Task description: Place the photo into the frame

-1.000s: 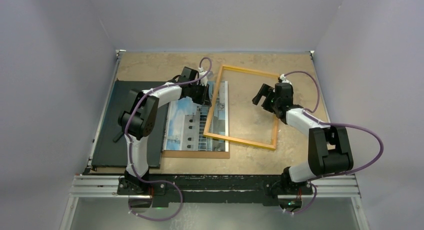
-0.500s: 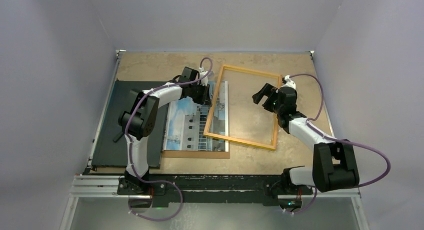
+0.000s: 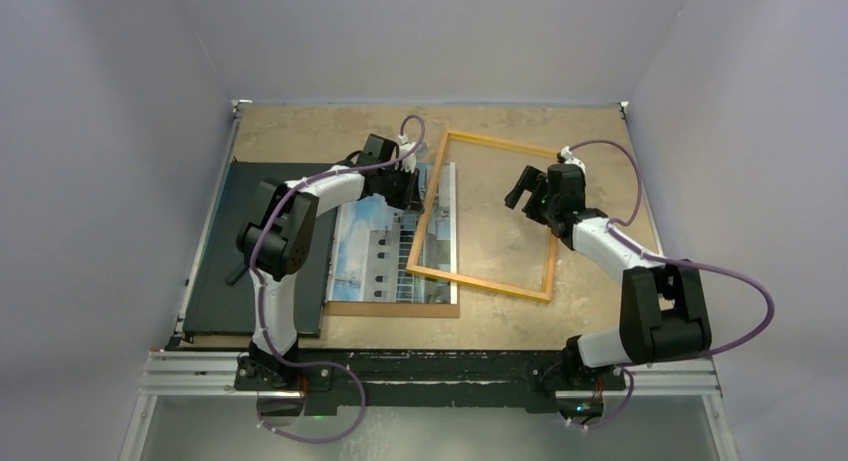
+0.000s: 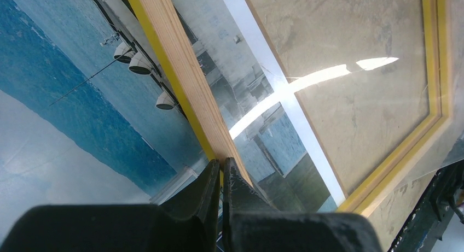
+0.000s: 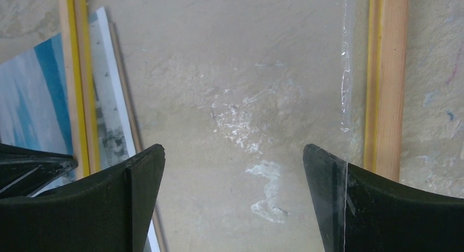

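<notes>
Seeing frame (image 3: 480, 284) angled near-to-far atop photo (image 3: 375, 251) edge, left pincer (image 4: 221, 165) pinched closed touching its rail, right pincer (image 5: 234, 156) gaping.

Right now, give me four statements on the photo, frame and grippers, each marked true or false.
1. The frame overlaps the photo along its right edge. True.
2. The right gripper is shut. False: it is open, above the frame's pane.
3. The left gripper is shut, its tips at the frame's rail. True.
4. The photo lies wholly inside the frame. False: most of it lies outside the frame.
</notes>
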You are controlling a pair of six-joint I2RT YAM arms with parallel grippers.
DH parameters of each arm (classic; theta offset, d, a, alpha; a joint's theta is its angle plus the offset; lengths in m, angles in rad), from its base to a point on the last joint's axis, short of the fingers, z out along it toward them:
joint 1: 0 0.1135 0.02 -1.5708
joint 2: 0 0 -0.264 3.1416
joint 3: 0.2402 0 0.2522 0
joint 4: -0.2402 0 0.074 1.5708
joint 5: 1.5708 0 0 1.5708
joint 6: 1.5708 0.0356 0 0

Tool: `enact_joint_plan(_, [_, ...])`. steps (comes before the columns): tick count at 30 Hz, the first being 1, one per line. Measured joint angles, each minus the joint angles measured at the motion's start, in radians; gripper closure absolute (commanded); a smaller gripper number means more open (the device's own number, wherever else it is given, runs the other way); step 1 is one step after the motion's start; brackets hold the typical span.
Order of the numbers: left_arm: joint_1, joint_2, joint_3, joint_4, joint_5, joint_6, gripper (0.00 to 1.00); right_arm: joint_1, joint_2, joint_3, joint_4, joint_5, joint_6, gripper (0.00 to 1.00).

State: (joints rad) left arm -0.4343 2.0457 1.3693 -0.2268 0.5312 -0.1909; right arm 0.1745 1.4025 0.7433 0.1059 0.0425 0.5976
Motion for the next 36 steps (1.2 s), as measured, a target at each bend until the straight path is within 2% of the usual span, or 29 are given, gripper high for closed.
enact_joint_plan(8, [0.0, 0.0, -0.004, 0.008, 0.002, 0.0, 1.0, 0.005, 0.04, 0.059, -0.134, 0.046, -0.035, 0.01])
enact_joint_plan(16, [-0.006, 0.0, -0.008, 0.02, 0.005, 0.0, 1.0, 0.01, 0.044, 0.059, -0.174, 0.079, -0.055, 0.01])
enact_joint_plan(29, [-0.007, 0.0, -0.01, 0.024, 0.006, 0.0, 1.0, 0.008, -0.012, 0.064, -0.233, -0.032, -0.061, 0.01])
enact_joint_plan(36, [-0.007, 0.0, -0.01, 0.025, 0.006, 0.0, 1.0, 0.006, -0.072, 0.081, -0.272, -0.034, -0.076, 0.01])
